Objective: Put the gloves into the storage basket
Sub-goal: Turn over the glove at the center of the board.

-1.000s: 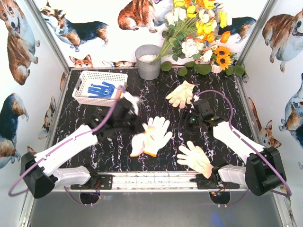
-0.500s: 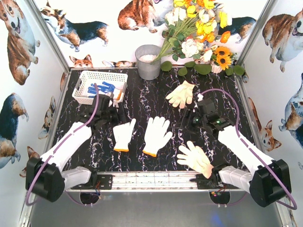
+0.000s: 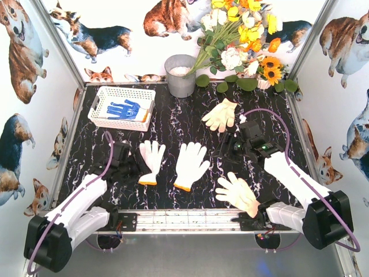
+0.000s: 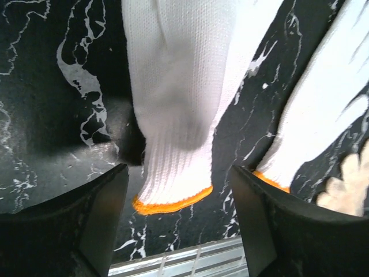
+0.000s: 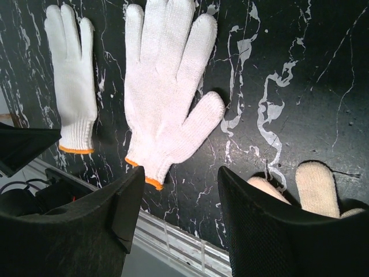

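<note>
On the near left of the worktop point(image 3: 190, 124), a white glove point(image 3: 151, 161) lay with its orange cuff point(image 4: 173, 199) between the open left jaws. They needed to drop, pinch the cuff and lift it to the storage basket point(image 3: 118, 123), far left. Right jaws were open and empty

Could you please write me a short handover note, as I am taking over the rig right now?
Left gripper: open, its fingers either side of the orange cuff of the narrower white glove, gripping nothing.
Right gripper: open and empty, above the table near the wider white glove.
Done: the blue-patterned glove lies in the storage basket.
Left: four gloves on the table: the two white ones mid-table, a cream glove farther back on the right, a peach-tan glove near the right arm's base.
</note>
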